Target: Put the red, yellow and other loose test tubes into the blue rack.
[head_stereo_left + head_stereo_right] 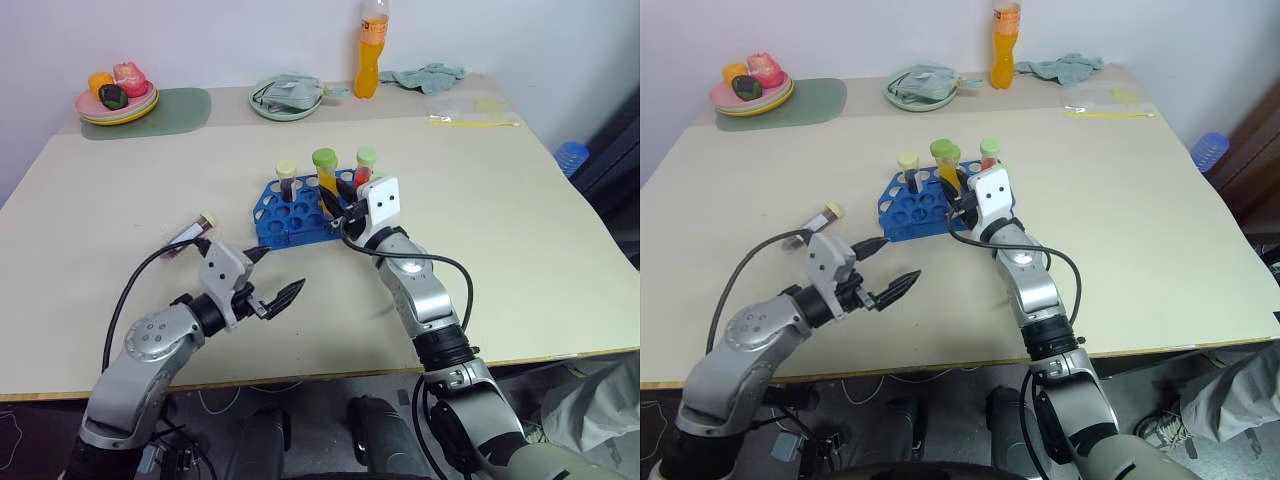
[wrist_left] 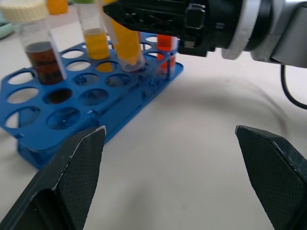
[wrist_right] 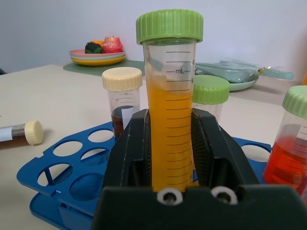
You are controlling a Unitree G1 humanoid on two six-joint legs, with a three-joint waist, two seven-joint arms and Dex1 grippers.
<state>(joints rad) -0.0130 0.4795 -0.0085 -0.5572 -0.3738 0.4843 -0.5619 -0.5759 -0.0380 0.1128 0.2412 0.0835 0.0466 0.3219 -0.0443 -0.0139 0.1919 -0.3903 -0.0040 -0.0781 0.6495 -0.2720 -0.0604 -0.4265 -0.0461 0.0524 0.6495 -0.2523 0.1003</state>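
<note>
While the right gripper [image 3: 170,158] pinches a clear plastic tube of yellow liquid with a green screw cap [image 3: 169,96] by its lower barrel, the tube stands upright over the blue plastic rack of round holes [image 1: 290,215], its tip at or just inside a hole; which hole is hard to tell. Racked already are a cream-capped tube of dark brown liquid [image 1: 287,180] and a green-capped tube of red liquid [image 1: 365,167]. One more cream-capped tube [image 1: 190,235] lies loose on the beige table [image 1: 520,250], near the left gripper [image 1: 272,285], whose fingers stand wide apart and hold nothing. Smooth, rigid and light, these tubes look slippery; a mid-barrel hold suits them best.
</note>
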